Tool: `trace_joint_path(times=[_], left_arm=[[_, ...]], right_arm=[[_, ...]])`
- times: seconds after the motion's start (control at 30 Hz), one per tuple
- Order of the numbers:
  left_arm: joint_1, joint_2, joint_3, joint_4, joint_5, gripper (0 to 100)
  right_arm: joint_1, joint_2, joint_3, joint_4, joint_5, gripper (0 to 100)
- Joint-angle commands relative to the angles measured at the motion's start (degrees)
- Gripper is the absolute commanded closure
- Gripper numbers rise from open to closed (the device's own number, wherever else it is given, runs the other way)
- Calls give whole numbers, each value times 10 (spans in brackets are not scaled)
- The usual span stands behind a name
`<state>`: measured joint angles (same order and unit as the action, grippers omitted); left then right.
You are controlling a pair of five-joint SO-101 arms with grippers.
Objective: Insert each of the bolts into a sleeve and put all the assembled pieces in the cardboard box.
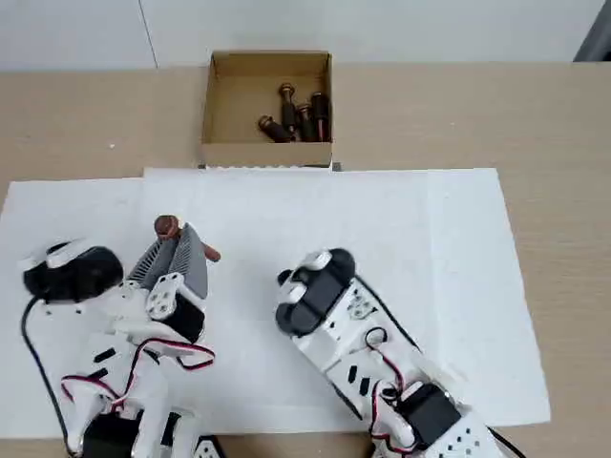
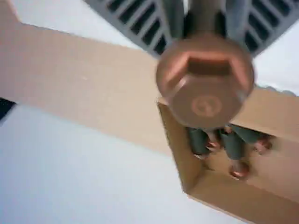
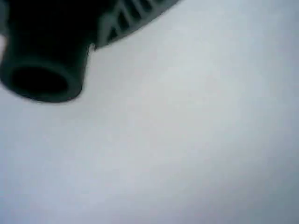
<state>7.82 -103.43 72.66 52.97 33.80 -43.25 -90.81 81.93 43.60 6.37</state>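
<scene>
Pinching a copper-headed bolt (image 2: 205, 81) between its grey ribbed fingers (image 2: 135, 18), the left pincer (image 1: 178, 240) hangs over the left part of a white paper sheet (image 1: 410, 229), with the bolt head at its tip. The right pincer (image 3: 70, 32) is closed on a dark sleeve (image 3: 44, 74) whose open end shows just above the sheet; in the high view its arm (image 1: 320, 291) sits over the middle of the paper. Beyond both, the cardboard box (image 1: 221, 105) stands on the tan worktop (image 1: 86, 114) at the far edge of the sheet. Several assembled pieces (image 1: 298, 114) lie close together in the right part of the box.
</scene>
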Motion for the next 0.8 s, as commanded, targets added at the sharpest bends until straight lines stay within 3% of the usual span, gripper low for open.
trace_joint_path(times=[0.0, 0.27, 0.77], left_arm=[[40, -9, -1, -18, 20, 994], [109, -9, 2, -39, 46, 994], [115, -8, 23, -11, 46, 994]], right_arm=[[-19, -3, 10, -43, 30, 996], [-34, -3, 22, -70, 50, 996], [-33, -3, -11, -69, 51, 996]])
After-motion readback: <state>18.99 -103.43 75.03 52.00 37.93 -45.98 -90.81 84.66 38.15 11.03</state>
